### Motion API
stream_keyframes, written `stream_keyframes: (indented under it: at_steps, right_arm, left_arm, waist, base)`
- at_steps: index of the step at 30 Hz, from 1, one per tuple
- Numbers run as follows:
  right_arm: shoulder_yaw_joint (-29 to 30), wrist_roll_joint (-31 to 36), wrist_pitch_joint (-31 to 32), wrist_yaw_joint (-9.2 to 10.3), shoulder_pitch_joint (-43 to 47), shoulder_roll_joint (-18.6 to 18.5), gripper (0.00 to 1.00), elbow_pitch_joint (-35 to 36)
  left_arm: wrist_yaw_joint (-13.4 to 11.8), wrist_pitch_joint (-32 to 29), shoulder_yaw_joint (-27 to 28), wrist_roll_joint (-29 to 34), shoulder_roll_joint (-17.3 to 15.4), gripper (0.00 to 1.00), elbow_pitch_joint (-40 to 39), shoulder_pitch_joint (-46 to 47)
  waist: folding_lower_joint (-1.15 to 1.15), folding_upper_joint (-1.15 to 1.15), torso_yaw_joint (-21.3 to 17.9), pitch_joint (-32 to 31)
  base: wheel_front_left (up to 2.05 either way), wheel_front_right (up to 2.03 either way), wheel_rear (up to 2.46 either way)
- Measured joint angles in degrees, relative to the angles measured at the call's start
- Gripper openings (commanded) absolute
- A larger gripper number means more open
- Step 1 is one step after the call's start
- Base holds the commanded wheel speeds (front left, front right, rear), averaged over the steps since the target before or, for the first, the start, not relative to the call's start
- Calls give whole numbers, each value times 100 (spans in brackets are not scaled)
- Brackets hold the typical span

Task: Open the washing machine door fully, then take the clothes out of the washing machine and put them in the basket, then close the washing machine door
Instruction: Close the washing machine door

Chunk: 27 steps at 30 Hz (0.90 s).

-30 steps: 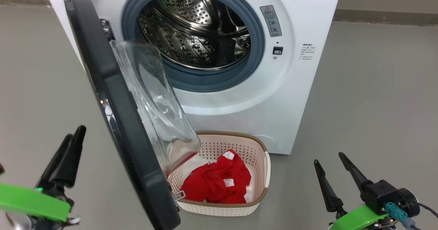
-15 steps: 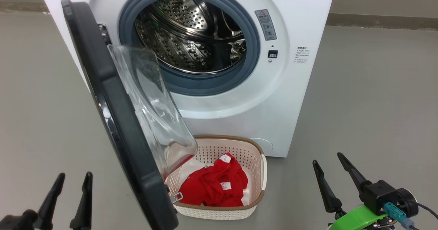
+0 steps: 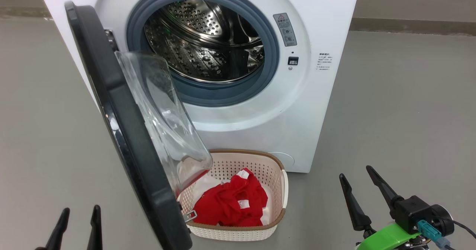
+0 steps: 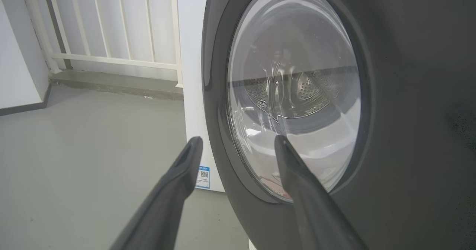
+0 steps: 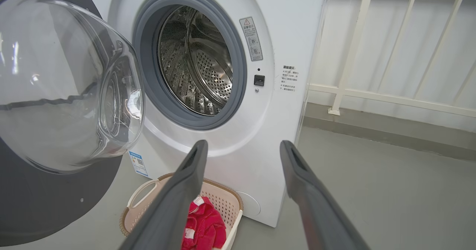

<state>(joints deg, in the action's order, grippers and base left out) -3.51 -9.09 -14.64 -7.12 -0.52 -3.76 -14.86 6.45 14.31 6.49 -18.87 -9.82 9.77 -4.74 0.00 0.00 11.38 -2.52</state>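
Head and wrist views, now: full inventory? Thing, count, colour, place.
washing machine: 1, white, centre back.
washing machine door: 1, black rim, clear glass; swung open, left of opening.
basket: 1, cream, brown rim; on floor before machine.
clothes: red heap, count unclear; in basket.
railing: 1, white; behind machine.
left gripper: 2 dark fingers, apart; outside door.
right gripper: 2 dark fingers, apart; right of basket.

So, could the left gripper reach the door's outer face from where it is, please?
Probably yes: the left gripper, open, points at the outer face of the door in its wrist view, with nothing seen between them.
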Motion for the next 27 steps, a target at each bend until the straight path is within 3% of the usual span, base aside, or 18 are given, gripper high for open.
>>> stream_keyframes:
  at_steps: [7,27]
  right_arm:
    - [5,0,0,0,0,12,100,15]
    - [2,-1,0,0,0,14,100,15]
  left_arm:
    - [65,-1,49,179,169,100,51,-19]
    - [70,0,120,310,197,100,100,-13]
  waist:
    - [0,0,40,33]
    - [0,0,20,84]
  base:
    - [0,0,0]
    - [0,0,0]
